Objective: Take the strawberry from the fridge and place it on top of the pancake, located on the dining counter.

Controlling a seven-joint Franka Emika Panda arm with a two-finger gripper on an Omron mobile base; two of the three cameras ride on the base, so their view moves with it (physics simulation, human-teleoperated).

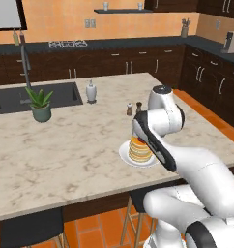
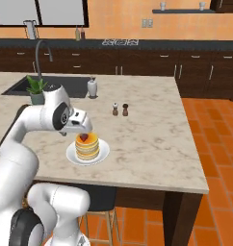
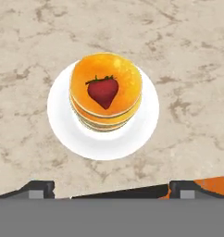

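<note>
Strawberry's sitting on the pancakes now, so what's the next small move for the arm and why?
Probably lift the gripper straight up and away. The strawberry lies on the top pancake of the stack on the white plate, and the fingertips stand wide apart, touching nothing, so only a clean retreat seems left.

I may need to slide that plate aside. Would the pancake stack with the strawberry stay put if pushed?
The stack is tall for its width, so it might shift on the smooth white plate. The strawberry lies loose on top and could roll off.

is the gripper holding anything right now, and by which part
Nothing is held. The gripper is open above the strawberry, which lies on the pancake.
</note>
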